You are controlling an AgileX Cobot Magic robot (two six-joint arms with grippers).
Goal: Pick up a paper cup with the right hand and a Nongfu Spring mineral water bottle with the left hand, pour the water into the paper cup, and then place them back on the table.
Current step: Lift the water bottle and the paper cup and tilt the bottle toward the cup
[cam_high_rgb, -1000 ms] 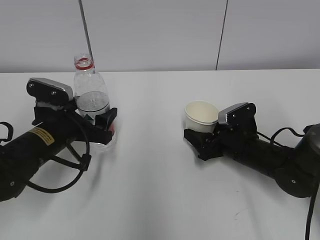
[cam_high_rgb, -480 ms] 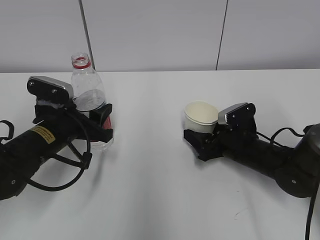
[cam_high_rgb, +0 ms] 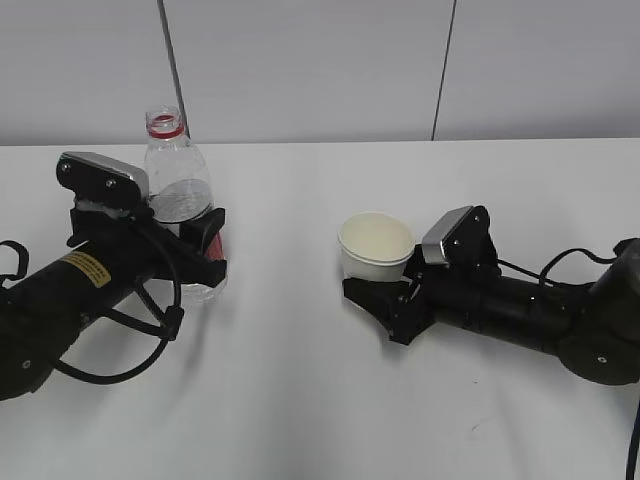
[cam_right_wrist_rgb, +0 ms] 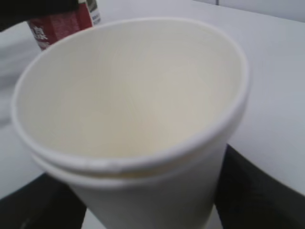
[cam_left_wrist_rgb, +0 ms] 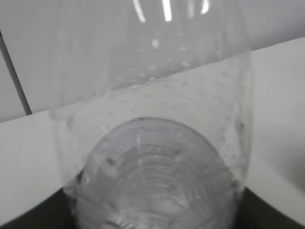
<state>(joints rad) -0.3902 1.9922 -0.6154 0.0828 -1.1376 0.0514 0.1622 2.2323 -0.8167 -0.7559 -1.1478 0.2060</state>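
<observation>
The clear Nongfu Spring bottle (cam_high_rgb: 180, 195) with a red neck ring and no cap stands upright at the left on the white table (cam_high_rgb: 300, 400); water (cam_high_rgb: 185, 202) fills its lower part. My left gripper (cam_high_rgb: 200, 255) is shut on the bottle at its red label; the bottle fills the left wrist view (cam_left_wrist_rgb: 152, 157). The cream paper cup (cam_high_rgb: 376, 246) is held in my right gripper (cam_high_rgb: 385, 295), which is shut on its lower part. The cup fills the right wrist view (cam_right_wrist_rgb: 128, 109) and looks empty. The bottle's red label (cam_right_wrist_rgb: 62, 21) shows behind it.
A grey panelled wall (cam_high_rgb: 320, 70) runs behind the table's far edge. A small dark scuff mark (cam_high_rgb: 473, 427) lies on the table at the front right. Black cables (cam_high_rgb: 140, 340) loop beside the left arm.
My right gripper has moved left with the cup, toward the bottle, and the cup now sits slightly higher. The bottle and left gripper have barely shifted.
</observation>
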